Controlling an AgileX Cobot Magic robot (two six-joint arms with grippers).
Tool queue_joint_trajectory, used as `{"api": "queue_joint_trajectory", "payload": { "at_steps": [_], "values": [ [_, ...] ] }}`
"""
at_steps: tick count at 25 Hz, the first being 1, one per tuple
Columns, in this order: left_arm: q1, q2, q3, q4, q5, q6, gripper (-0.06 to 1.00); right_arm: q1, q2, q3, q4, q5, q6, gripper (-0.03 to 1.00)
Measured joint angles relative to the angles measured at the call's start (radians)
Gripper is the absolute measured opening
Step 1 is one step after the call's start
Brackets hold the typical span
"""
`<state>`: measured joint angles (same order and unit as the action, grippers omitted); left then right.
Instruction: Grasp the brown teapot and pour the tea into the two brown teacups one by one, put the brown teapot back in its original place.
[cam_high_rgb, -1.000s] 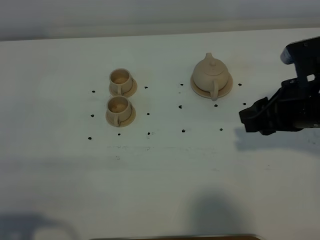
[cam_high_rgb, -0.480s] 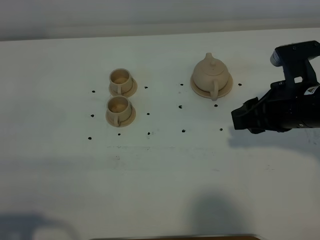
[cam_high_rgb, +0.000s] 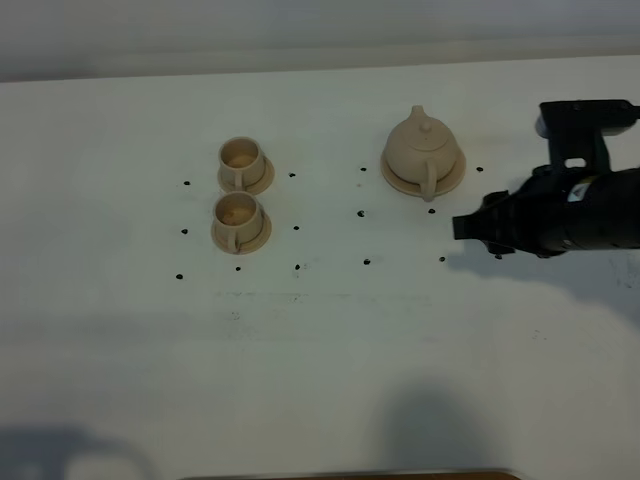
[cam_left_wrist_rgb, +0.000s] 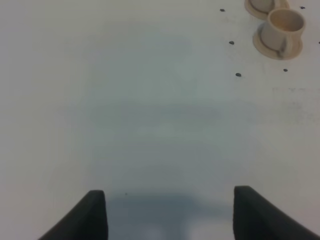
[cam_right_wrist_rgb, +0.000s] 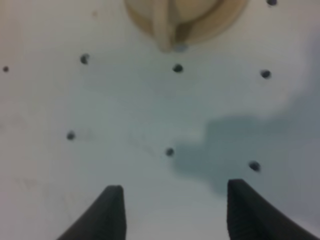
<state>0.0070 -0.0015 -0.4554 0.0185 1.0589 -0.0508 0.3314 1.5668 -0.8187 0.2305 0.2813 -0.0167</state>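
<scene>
One brown teapot (cam_high_rgb: 424, 150) is seen upright on its saucer (cam_high_rgb: 456, 178); the far teacup (cam_high_rgb: 241, 162) and near teacup (cam_high_rgb: 237, 215) are set well apart from it; the right gripper (cam_high_rgb: 466, 226) — jaws spread wide, nothing held — has been brought nearer the handle (cam_high_rgb: 429, 186) in the last second, so the grasp is judged close but unbegun; the left gripper (cam_left_wrist_rgb: 170, 215) is likewise parted, empty.

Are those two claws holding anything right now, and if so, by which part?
Nothing is held. The right gripper is open and empty, apart from the brown teapot. The left gripper is open and empty too.
</scene>
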Motion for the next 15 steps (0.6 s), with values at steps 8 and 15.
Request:
{"api": "queue_joint_trajectory", "payload": {
  "at_steps": [8,15],
  "values": [
    [0.000,0.000,0.000,0.000,0.000,0.000,0.60,0.040,0.163,-0.262,-0.094,0.117,0.066,0.44],
    [0.000,0.000,0.000,0.000,0.000,0.000,0.60,0.038,0.238,-0.408,-0.193,0.249,0.137,0.44]
  ]
}}
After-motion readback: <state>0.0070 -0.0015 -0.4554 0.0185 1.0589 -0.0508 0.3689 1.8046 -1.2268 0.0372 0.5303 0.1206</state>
